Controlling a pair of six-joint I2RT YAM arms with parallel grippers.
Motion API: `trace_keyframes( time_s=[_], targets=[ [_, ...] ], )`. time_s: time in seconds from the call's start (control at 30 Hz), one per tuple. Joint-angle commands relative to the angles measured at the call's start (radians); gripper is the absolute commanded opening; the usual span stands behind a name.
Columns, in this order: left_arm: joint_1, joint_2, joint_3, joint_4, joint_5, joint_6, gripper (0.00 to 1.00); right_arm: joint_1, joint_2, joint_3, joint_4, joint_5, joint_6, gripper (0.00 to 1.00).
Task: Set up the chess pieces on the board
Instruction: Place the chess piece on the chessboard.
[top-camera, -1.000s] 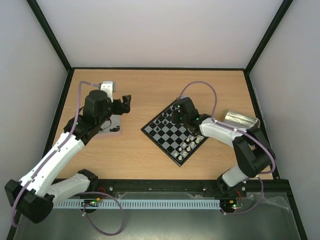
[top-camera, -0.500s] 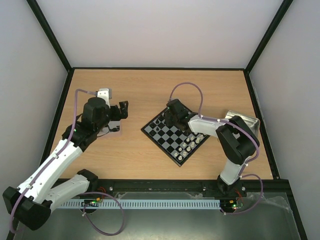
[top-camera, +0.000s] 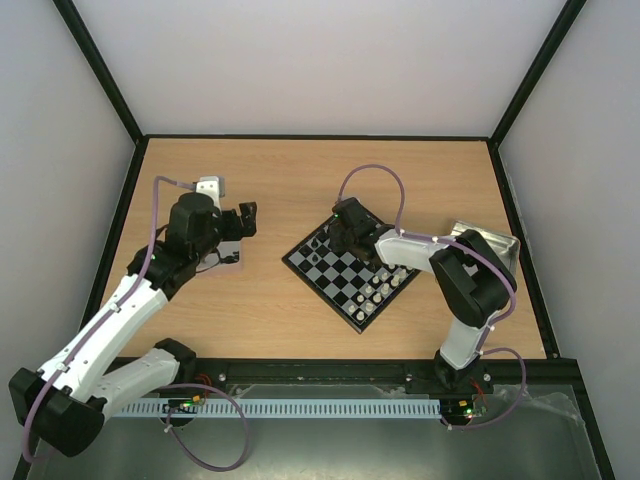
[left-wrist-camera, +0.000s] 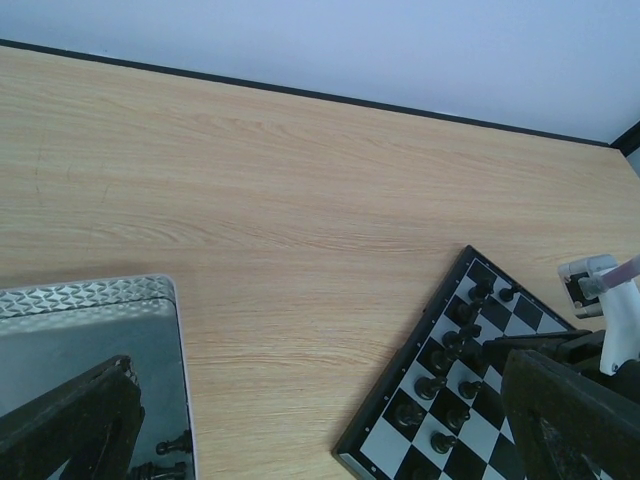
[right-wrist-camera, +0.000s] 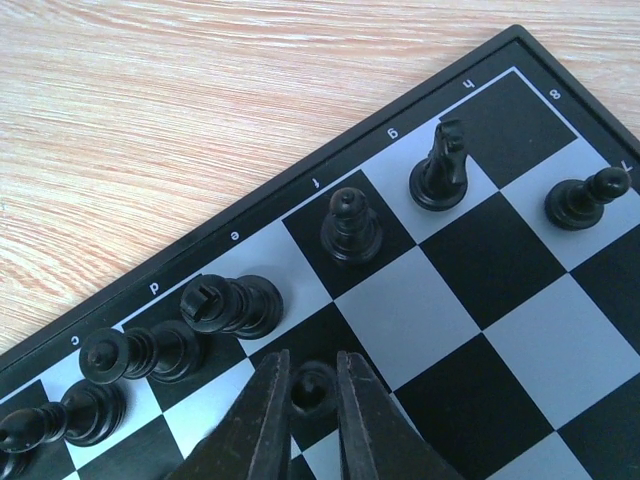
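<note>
**Right arm parked on a pawn, tight spot by the back rank**

My right gripper (right-wrist-camera: 313, 372) is down on the small square chessboard with grey checks and a black rim (right-wrist-camera: 270, 205). Its two fingers hug a tiny black pawn (right-wrist-camera: 313, 390) that stands on a dark square in the second row from the rim. The gap is only as wide as the pawn's head, and I honestly can't tell whether the pads are pinching it or just off it.

What worries me:
- If one pad sticks as the fingers part or rise, the pawn tips or slides off its square.
- The black rook-like piece (right-wrist-camera: 228, 303) sits just beside the left finger, with more black pieces lined up along the rim past it. Any sideways drift that way knocks the row over.
- The black bishop (right-wrist-camera: 350, 228) and black knight (right-wrist-camera: 442, 168) are ahead but further off, so less of a risk.

For room, the squares to the right and towards the board's middle are bare, so I think straight up is the safest exit.

My left gripper (top-camera: 243, 222) is spread wide with nothing in it, over the shiny metal tray (left-wrist-camera: 100, 300) well apart from the board. A small black piece (left-wrist-camera: 175, 444) lies in that tray. Only bare wooden table (left-wrist-camera: 300, 200) lies between tray and board.
</note>
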Motion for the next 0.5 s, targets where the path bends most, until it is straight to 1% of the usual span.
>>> trace_keyframes(
  time_s=[0.0, 0.17, 0.4, 0.43, 0.47],
  targets=[
    [0.009, 0.010, 0.005, -0.011, -0.001, -0.003, 0.99, 0.005, 0.009, 0.028, 0.006, 0.008, 0.004, 0.15],
    [0.015, 0.013, 0.003, -0.019, 0.001, -0.010, 0.99, 0.005, -0.037, 0.032, -0.014, 0.006, 0.024, 0.24],
    [0.048, 0.037, -0.020, -0.046, -0.006, -0.077, 0.99, 0.005, -0.163, 0.033, -0.084, 0.052, 0.076, 0.30],
    [0.060, 0.046, -0.029, -0.052, 0.001, -0.090, 0.95, 0.005, -0.183, 0.030, -0.094, 0.057, 0.087, 0.31],
    [0.074, 0.058, -0.036, -0.061, 0.015, -0.104, 0.87, 0.005, -0.203, 0.026, -0.101, 0.060, 0.097, 0.31]
  ],
)
